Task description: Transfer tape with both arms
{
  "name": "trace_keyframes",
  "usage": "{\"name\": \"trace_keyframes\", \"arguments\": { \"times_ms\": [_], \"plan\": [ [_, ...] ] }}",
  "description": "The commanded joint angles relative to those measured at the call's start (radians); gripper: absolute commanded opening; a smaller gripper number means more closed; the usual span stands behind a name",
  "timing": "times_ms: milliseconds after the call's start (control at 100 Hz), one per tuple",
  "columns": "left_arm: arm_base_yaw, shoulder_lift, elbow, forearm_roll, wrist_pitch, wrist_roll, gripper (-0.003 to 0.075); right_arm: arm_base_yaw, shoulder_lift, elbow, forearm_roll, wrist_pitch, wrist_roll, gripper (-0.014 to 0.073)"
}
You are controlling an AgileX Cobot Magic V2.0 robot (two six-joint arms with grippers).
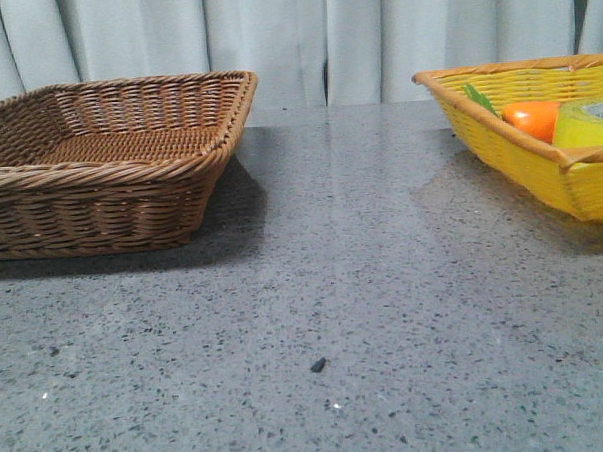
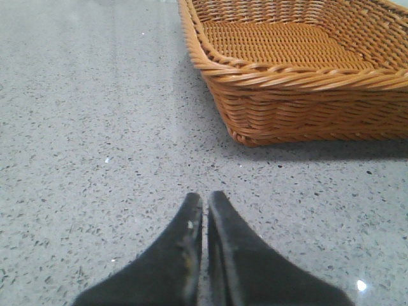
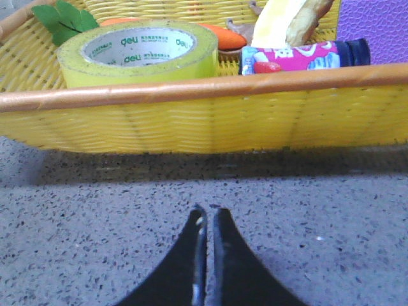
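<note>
Grey speckled stone tabletop (image 1: pixel 334 285) stretches in front of me, with pale curtains (image 1: pixel 303 36) hanging behind it. My landmark is the yellow woven basket (image 1: pixel 539 166) with an orange rim, sitting at the far right of the table. Inside that basket lies the tape (image 3: pixel 141 52), a wide yellow roll resting flat, its white core printed with green letters. Just beside the tape, still inside the basket, is an orange carrot (image 1: pixel 533 119) with green leaves (image 3: pixel 64 18). Also in the basket, on the tape's other side, I see a small pink and white bottle (image 3: pixel 299 56) with a dark cap, lying on its side, and a pale yellow object behind it that I cannot identify. Well apart from the yellow basket, across the table to the left, stands a brown wicker basket (image 1: pixel 100 195). My right gripper (image 3: pixel 206 213) sits low over the table, just outside the yellow basket's near wall, fingers pressed together, holding nothing. My left gripper (image 2: pixel 204 199) is near the brown basket, fingers likewise pinched together around nothing.
</note>
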Motion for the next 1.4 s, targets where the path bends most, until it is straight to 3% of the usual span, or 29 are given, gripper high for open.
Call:
{"name": "trace_keyframes", "arguments": {
  "times_ms": [0, 730, 980, 1390],
  "plan": [
    [0.002, -0.03, 0.009, -0.001, -0.047, -0.005, -0.0021, -0.007, -0.019, 0.021, 0.0, -0.017, -0.007, -0.0074],
    [0.002, -0.03, 0.009, -0.001, -0.047, -0.005, -0.0021, -0.007, -0.019, 0.021, 0.0, -0.017, -0.007, -0.0074],
    [0.002, -0.03, 0.009, 0.044, -0.163, 0.011, -0.0021, -0.007, -0.019, 0.021, 0.0, -0.017, -0.007, -0.0074],
    [0.002, -0.03, 0.009, 0.044, -0.191, 0.011, -0.0021, -0.007, -0.019, 0.021, -0.003, -0.086, -0.007, -0.0074]
  ]
}}
